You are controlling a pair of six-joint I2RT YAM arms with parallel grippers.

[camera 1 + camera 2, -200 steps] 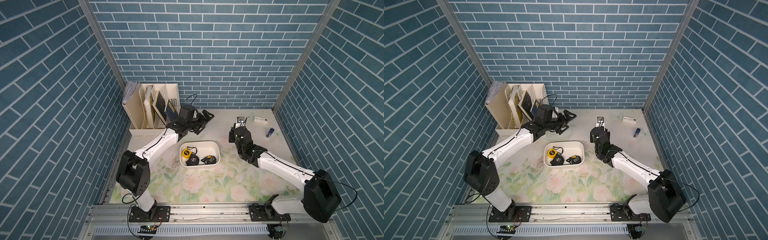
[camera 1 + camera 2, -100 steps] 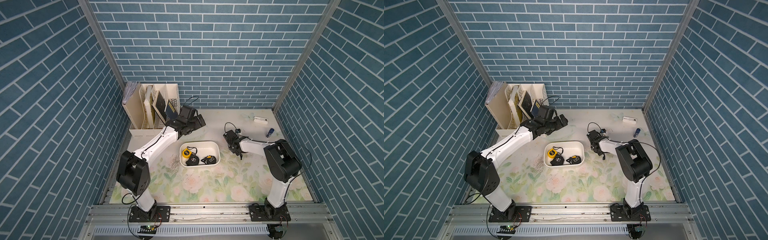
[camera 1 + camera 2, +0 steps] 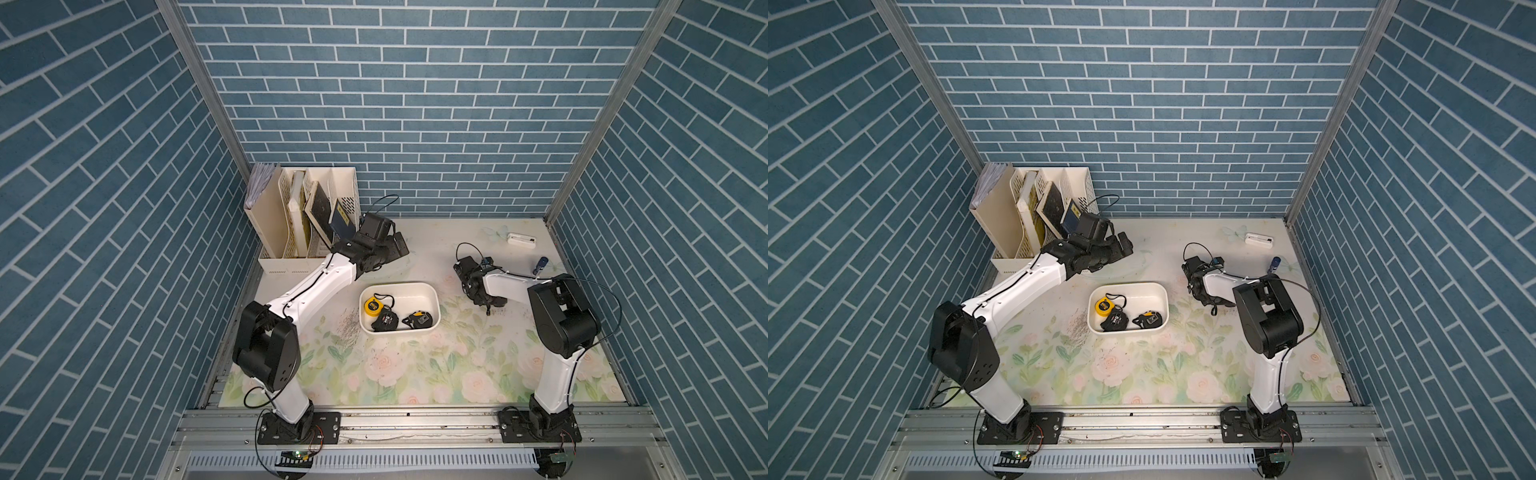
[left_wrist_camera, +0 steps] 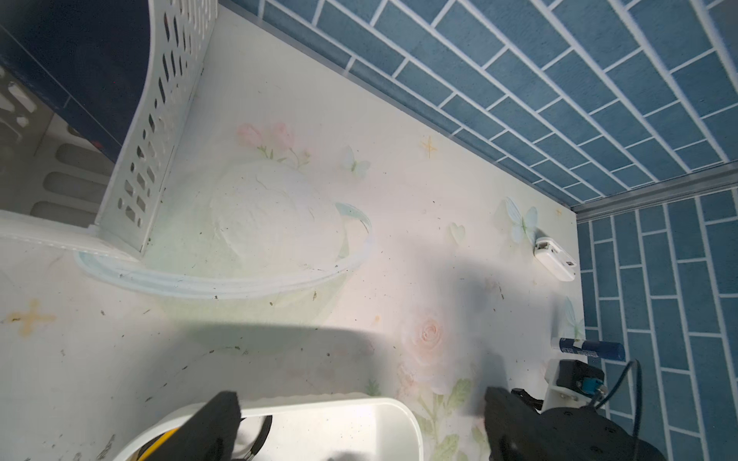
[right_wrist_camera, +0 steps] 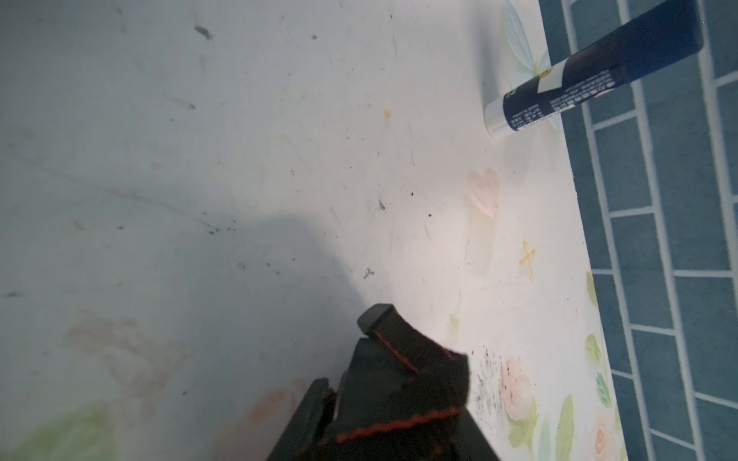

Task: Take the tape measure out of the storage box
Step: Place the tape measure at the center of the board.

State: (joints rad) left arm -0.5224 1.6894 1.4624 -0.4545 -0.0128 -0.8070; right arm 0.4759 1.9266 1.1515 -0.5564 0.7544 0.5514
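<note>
A yellow tape measure (image 3: 372, 304) and two black tape measures (image 3: 385, 321) lie in the white storage box (image 3: 399, 285) at mid-table, none yet lifted. The left gripper (image 3: 395, 249) hovers just behind the box, spread wide and empty (apparently lining up a reach). The right gripper (image 3: 482, 297), low beside the box, appears pinched on a black strap (image 5: 419, 367).

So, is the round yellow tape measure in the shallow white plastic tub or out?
In. The round yellow tape measure lies inside the white tub, beside two black ones.

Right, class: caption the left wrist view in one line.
Open left claw framing the storage box, yellow tape measure visible inside.
</note>
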